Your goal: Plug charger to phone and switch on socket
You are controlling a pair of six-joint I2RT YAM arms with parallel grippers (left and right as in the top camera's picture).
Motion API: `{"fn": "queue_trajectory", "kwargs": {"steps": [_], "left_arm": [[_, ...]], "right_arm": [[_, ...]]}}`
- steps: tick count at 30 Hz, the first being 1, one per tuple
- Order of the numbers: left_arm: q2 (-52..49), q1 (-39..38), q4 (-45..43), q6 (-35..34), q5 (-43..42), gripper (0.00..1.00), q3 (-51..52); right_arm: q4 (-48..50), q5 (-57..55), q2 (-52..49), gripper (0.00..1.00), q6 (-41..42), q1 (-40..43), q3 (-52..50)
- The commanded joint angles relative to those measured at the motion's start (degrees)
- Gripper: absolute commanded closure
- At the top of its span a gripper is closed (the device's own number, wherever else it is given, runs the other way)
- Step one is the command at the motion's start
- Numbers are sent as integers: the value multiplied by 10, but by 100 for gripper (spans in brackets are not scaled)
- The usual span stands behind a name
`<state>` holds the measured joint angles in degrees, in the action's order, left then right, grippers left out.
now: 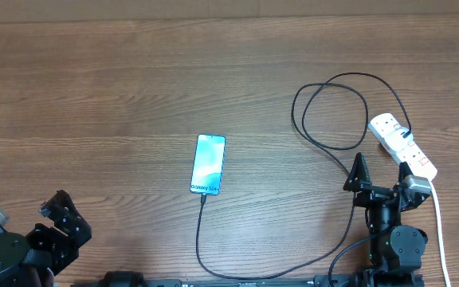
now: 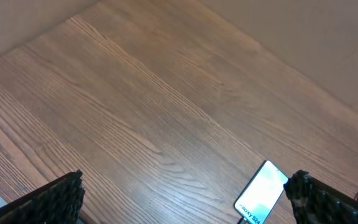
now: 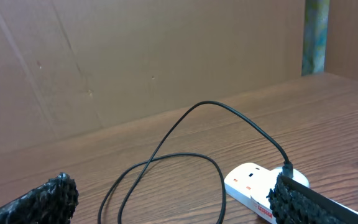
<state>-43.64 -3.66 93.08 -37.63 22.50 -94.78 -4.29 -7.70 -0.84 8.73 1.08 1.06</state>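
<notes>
**Colours on the bench**

Table (image 1: 94, 96): mid-brown wood grain with darker streaks. Phone (image 1: 208, 165): pale blue gradient screen, dark edge, dark lettering at one end. Cable (image 3: 204, 103): plain black. Strip (image 1: 402, 147): white with small red marks. Its cord (image 1: 439, 223): white too. My left pads (image 2: 55, 196) and right pads (image 3: 42, 199): black, pebbled texture. Backdrop (image 3: 135, 56): plain tan-brown board with faint crease lines.
</notes>
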Motion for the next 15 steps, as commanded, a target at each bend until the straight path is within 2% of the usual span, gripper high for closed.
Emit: {"fn": "queue_trajectory", "kwargs": {"steps": [1,15], "left_arm": [[5,-2,-1,-12,-1,1,2],[7,2,17,-25,-1,0,4]], "right_arm": [[3,3,7,0,-7,1,-6],[3,3,7,0,-7,1,-6]]}}
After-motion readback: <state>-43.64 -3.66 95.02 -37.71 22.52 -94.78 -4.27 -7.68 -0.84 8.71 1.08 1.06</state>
